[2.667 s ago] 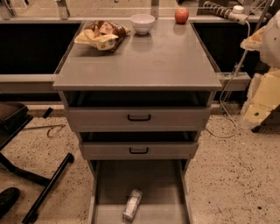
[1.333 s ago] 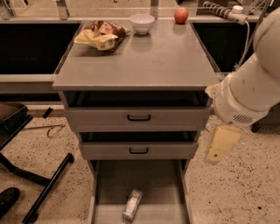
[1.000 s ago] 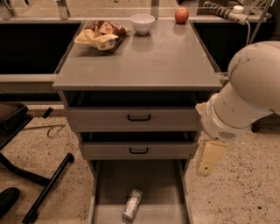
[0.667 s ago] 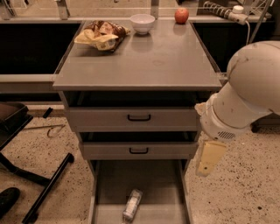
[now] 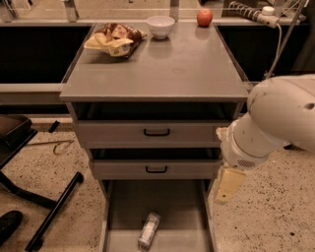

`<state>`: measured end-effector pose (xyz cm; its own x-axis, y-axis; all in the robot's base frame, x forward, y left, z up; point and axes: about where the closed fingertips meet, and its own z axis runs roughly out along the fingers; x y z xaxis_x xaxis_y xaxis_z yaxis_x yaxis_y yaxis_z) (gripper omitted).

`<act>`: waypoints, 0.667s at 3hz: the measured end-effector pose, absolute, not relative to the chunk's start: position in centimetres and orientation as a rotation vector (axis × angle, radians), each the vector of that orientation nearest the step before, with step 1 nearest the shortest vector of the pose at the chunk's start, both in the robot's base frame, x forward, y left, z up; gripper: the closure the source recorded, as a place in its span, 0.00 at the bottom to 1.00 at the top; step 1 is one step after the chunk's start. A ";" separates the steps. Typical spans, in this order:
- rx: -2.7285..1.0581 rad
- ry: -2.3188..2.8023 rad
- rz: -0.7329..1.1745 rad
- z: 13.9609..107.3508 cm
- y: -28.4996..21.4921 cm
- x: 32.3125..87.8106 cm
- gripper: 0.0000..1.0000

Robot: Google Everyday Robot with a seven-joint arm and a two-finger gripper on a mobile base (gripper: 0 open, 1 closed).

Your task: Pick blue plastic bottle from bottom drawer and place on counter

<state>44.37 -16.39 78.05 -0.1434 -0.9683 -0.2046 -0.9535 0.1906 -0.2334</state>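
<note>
The blue plastic bottle [image 5: 149,230] lies on its side on the floor of the open bottom drawer [image 5: 182,216], near the front middle. It is clear with a whitish label. The counter [image 5: 162,64] is the flat grey cabinet top above the drawers. My white arm [image 5: 275,123] comes in from the right, beside the cabinet's right edge. My gripper [image 5: 229,184] hangs down as a cream piece at the drawer's right wall, above and to the right of the bottle, apart from it.
On the counter stand a white bowl [image 5: 161,25], a red apple [image 5: 204,17] and a crumpled snack bag [image 5: 113,39]. Two upper drawers with black handles [image 5: 156,132] are slightly open. A chair base [image 5: 44,202] stands on the floor at the left. A power strip [image 5: 248,12] lies on the back bench.
My arm has swung in from the far right and come down beside the cabinet. The gripper now hangs lower and further left, by the bottom drawer. The bottle has not moved.
</note>
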 end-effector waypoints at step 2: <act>-1.899 2.036 -0.026 70.2 -12.0 47.5 0.00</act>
